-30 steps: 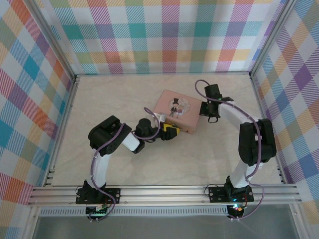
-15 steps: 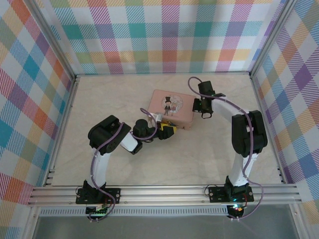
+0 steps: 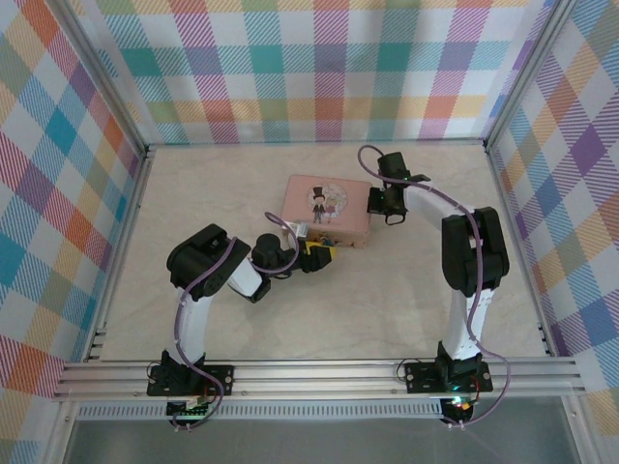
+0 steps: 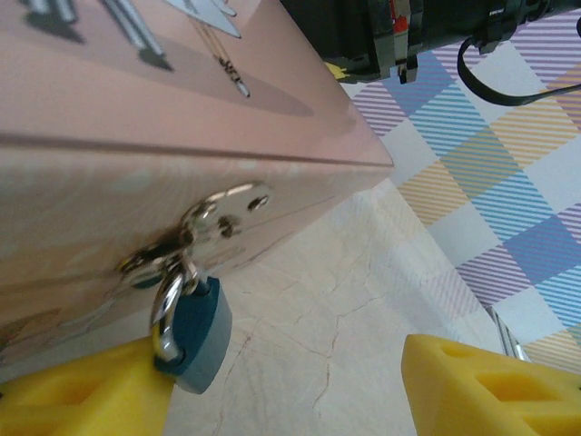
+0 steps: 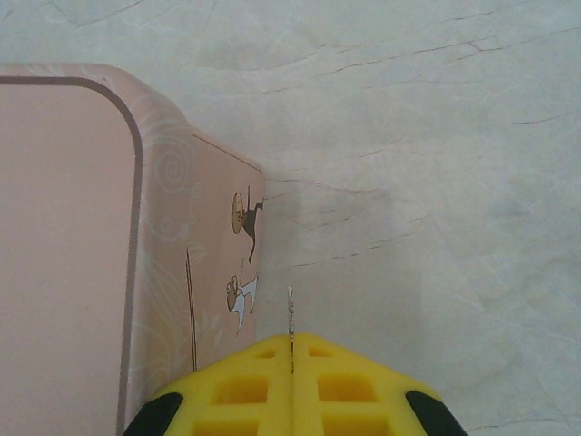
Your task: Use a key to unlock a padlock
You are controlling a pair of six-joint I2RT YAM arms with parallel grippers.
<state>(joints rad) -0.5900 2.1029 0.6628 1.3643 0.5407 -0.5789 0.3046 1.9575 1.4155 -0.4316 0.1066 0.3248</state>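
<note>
Overhead view: pink tin point(image 3: 327, 205), rectangular with rounded corners and cartoon figures on its lid, is lying on a pale marbled table point(image 3: 406, 300). Left gripper point(image 3: 319, 253) is hovering at the tin's 6 o'clock edge, and right gripper point(image 3: 375, 203) is sitting close at its 3 o'clock side. Unlocking appears not yet begun.

Left wrist view: padlock point(image 4: 195, 338), a smooth blue-teal block with a thin shiny shackle, is hanging from a silvery hasp point(image 4: 213, 218) on the tin's glossy wall. Its shackle is looking closed through the loop. Blocky yellow fingers point(image 4: 77, 395) of the left gripper are standing wide apart, clamping nothing. The padlock is leaning against the one at 8 o'clock.

Right wrist view: right gripper's ribbed yellow fingers point(image 5: 363, 381) are pressing together, pinching the key point(image 5: 290, 313). It is a thin dark metal sliver seen edge-on, pointing toward 12 o'clock just beside the tin's end wall. Key is in hand, so carrying it to the keyhole, inserting and turning are likely all waiting.
</note>
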